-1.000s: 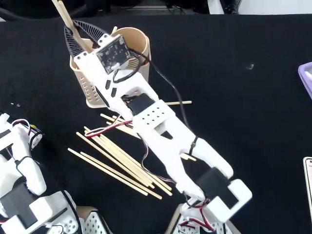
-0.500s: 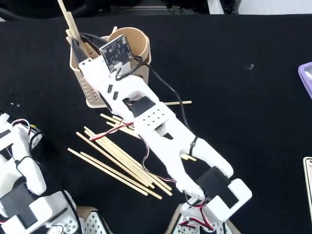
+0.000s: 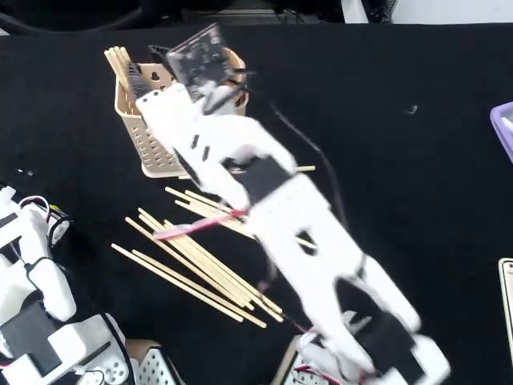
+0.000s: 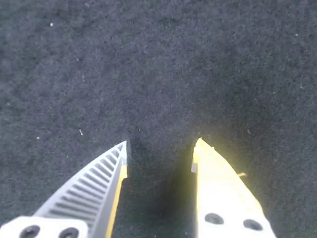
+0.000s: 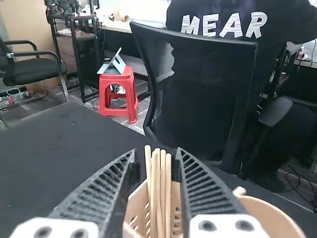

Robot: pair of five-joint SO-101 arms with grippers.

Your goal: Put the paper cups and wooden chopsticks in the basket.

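High: right jaws over basket (image 3: pixel 148 152); loose chopsticks (image 3: pixel 192 269) lie on worktop (image 3: pixel 385 160).
Left wrist: left jaws spread, nothing btwn.
Right wrist: right jaws part open around chopstick bundle (image 5: pixel 157 178), lower ends in basket. We reckon tall bundle may tip out on release.

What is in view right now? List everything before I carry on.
basket: one, beige, at the table's far left.
cup: one, brown paper, inside the basket.
bundled chopsticks: about four, pale wood, upright in the basket's corner.
loose chopsticks: roughly ten, pale wood, lying on the table in front of the basket.
purple object: one, at the table's right edge.
table: one, black.
chairs: two, black, behind the table.
stool: one, red, on the floor behind.
right gripper: over the basket, part open around the bundled chopsticks.
left gripper: open, above bare table.
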